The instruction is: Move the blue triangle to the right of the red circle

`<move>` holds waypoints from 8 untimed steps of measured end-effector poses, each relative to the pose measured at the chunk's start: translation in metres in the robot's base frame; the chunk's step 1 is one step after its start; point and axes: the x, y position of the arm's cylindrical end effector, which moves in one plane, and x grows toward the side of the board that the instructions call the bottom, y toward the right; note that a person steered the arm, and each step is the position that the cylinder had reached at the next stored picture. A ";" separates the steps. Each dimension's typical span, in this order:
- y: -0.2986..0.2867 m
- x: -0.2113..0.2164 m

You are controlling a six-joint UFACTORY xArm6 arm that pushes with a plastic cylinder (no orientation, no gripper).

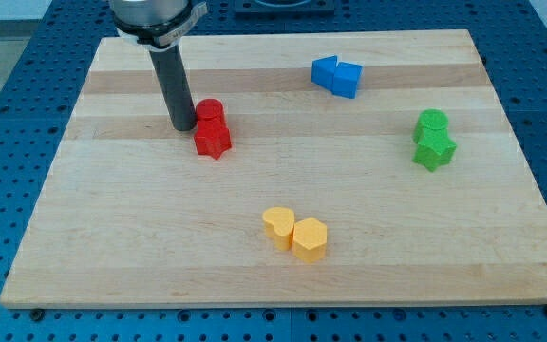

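Up in the frame's upper left, my tip sits just left of the red circle, no jaws on this rod. Any drift right shoves it, and the blue triangle is well apart, upper middle.

Pale, matt, grained wooden board; dark, smooth, faintly glossy rod.

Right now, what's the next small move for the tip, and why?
Probably swing my tip toward the view's top right, behind the blue blocks. It sits just left of the red circle, nowhere near the blue pair it must push.
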 end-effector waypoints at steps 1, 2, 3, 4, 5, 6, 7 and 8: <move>0.000 -0.002; 0.000 -0.003; 0.000 -0.020; 0.000 -0.038; 0.000 -0.040; 0.016 -0.066; 0.051 -0.093; 0.094 -0.122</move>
